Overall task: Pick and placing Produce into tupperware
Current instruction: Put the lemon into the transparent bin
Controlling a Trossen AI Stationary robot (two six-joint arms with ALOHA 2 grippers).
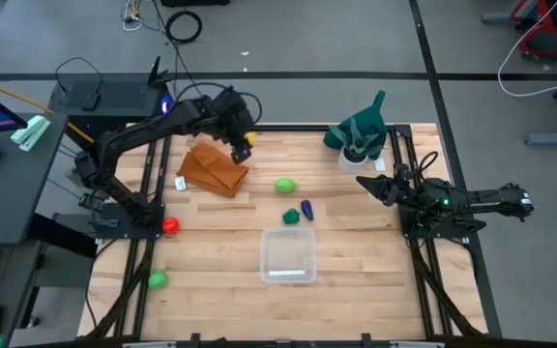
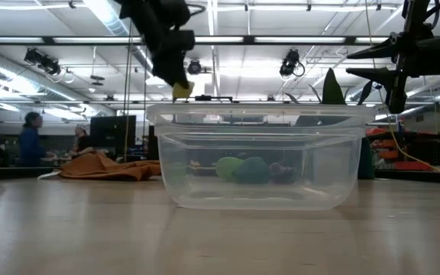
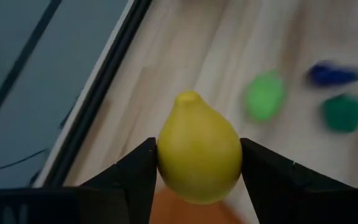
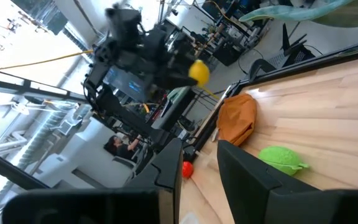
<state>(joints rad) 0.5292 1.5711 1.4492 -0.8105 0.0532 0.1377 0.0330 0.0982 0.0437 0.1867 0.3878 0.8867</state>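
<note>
My left gripper (image 1: 243, 147) hangs high over the far left of the table, above an orange-brown cloth (image 1: 211, 169), shut on a yellow lemon-shaped produce (image 3: 199, 155). The clear tupperware (image 1: 267, 253) stands near the table's middle front with nothing in it. A light green produce (image 1: 285, 185), a dark green one (image 1: 291, 217) and a purple one (image 1: 307, 209) lie on the wood between cloth and tub. A red one (image 1: 170, 225) and another green one (image 1: 157, 279) lie by the left edge. My right gripper (image 1: 366, 184) waits nearly closed at the right edge. My left gripper pinches the yellow produce across its widest part (image 3: 166, 162), one finger (image 3: 135, 180) on each side. The pointed end (image 3: 188, 98) faces away from the gripper. The fingers slant down from the far left. The produce is lifted clear, high above the cloth.
A dark green cloth with a white cup (image 1: 358, 135) sits at the far right corner. Black frame rails (image 1: 148, 193) run along both table sides. People show in the room beyond the table in the low view.
</note>
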